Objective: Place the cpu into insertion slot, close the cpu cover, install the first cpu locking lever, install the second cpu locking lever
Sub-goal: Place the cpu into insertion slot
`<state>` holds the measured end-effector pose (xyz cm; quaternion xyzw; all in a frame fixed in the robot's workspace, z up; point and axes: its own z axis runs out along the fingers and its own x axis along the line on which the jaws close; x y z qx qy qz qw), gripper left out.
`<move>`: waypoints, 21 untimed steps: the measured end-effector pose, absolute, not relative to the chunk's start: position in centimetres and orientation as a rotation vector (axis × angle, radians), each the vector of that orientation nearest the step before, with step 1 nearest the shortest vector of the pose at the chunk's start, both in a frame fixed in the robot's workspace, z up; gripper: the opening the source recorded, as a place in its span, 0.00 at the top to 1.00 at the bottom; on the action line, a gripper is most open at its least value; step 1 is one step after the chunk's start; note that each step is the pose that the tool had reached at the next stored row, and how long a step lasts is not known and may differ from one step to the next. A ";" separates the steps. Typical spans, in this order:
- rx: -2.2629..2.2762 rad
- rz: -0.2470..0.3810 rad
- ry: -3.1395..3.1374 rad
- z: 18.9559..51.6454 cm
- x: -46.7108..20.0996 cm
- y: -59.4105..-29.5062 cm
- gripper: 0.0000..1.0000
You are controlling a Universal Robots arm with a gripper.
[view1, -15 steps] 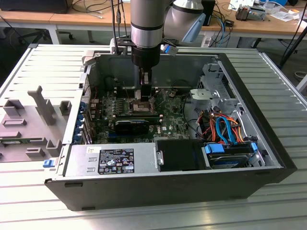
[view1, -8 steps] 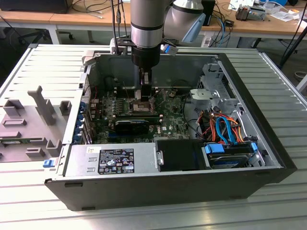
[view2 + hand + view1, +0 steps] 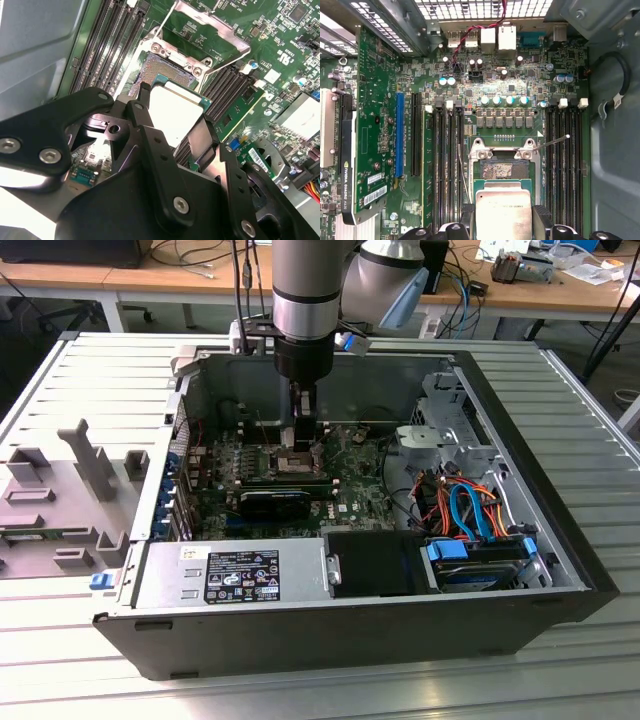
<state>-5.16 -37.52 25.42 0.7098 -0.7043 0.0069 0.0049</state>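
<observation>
My gripper (image 3: 300, 445) reaches down into the open computer case and is shut on the cpu (image 3: 503, 207), a flat silver-grey square held by its two opposite edges between black fingers (image 3: 144, 112). The cpu (image 3: 175, 110) hangs just above the green board, partly over one edge of the insertion slot (image 3: 502, 170). The insertion slot (image 3: 167, 70) lies bare, its dark pin field exposed. The cpu cover (image 3: 212, 32) stands swung up and open to the right of the socket. Two thin wire levers (image 3: 553, 141) stick out beside the socket, unlatched.
Long black memory slots (image 3: 445, 165) flank the socket on both sides. A black expansion card (image 3: 275, 502) sits in front of it. The case wall (image 3: 330, 625), power supply (image 3: 235, 575) and a drive with orange and blue cables (image 3: 470, 515) hem in the board. Grey fixtures (image 3: 60, 490) lie on the table.
</observation>
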 end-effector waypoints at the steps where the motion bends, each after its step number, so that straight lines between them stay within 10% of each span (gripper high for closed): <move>1: 2.224 0.022 -2.205 25.4 -5.2 -37.5 0.46; 21: 2.247 0.022 -2.182 25.4 -5.2 -37.5 0.46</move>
